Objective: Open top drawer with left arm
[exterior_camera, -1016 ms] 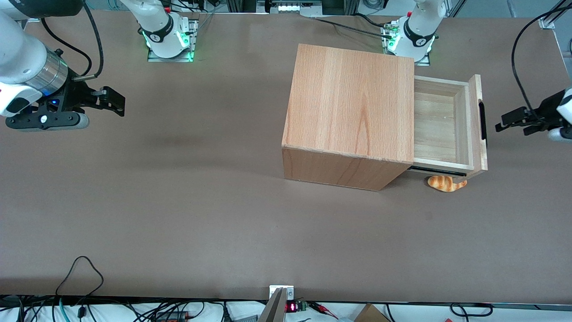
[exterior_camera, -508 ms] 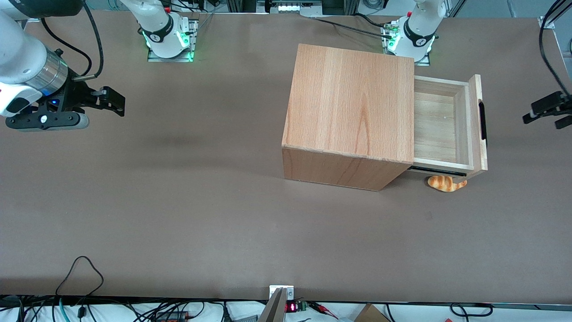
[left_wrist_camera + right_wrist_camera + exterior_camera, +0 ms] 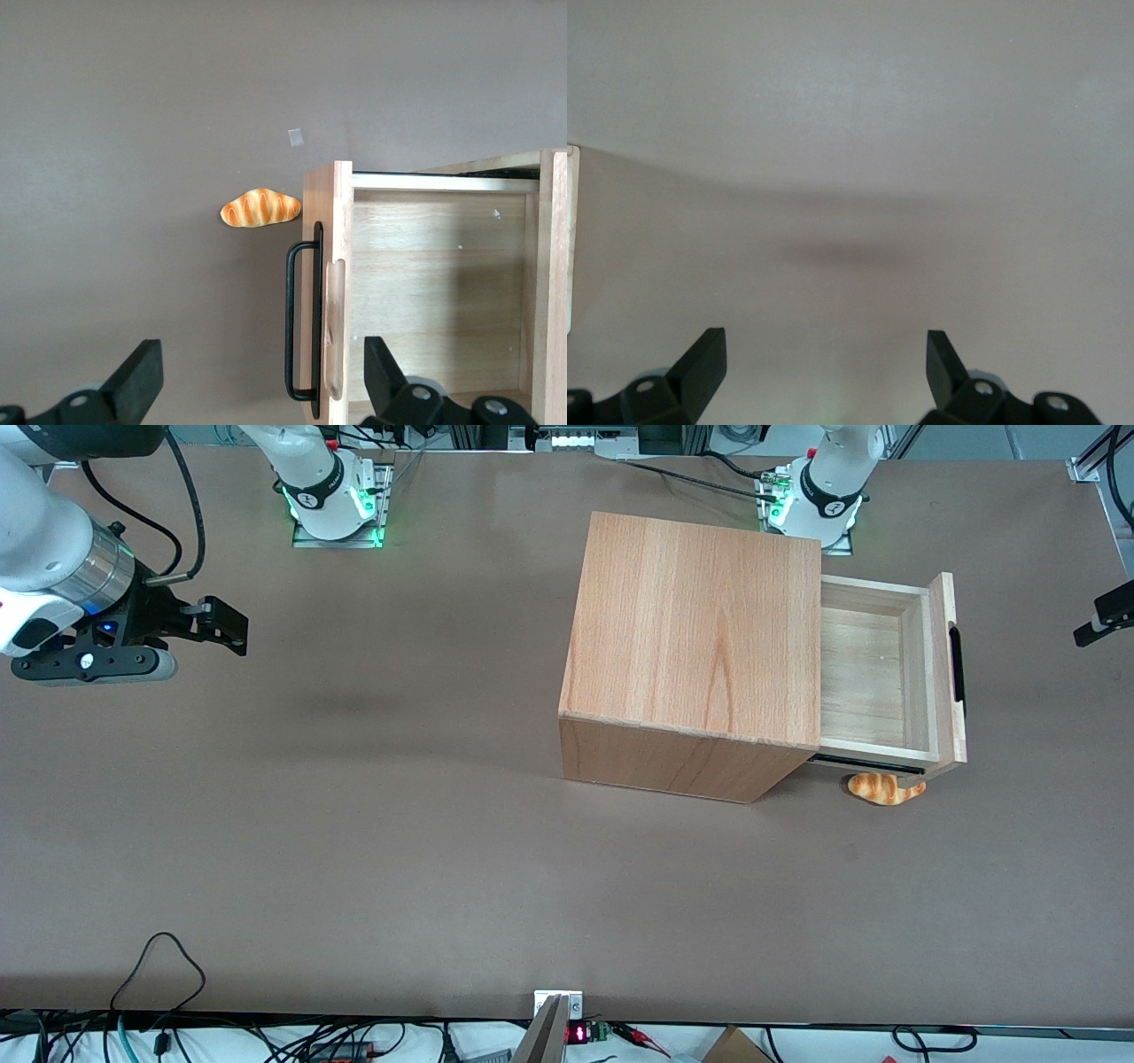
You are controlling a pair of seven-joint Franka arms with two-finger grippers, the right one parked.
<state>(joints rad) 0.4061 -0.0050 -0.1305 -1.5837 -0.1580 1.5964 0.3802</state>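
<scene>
The top drawer (image 3: 873,677) stands pulled out of the wooden cabinet (image 3: 700,629), and its pale inside is bare. Its black bar handle (image 3: 958,664) is on the front panel. The left arm's gripper (image 3: 1100,622) is open and empty. It shows only partly at the frame's edge, well apart from the handle, toward the working arm's end of the table. The left wrist view looks down on the drawer's front panel (image 3: 337,292), the handle (image 3: 291,319) and the drawer's inside (image 3: 434,283). There the gripper (image 3: 260,359) holds its fingers (image 3: 140,367) wide apart with nothing between them.
A toy croissant (image 3: 886,788) lies on the table under the drawer's near corner. It also shows in the left wrist view (image 3: 260,208). The arm bases (image 3: 819,496) stand at the table's back edge. Cables hang at the table's front edge.
The left arm's gripper has drawn away from the drawer handle toward the working arm's end of the table and slightly farther from the camera. The drawer has not moved.
</scene>
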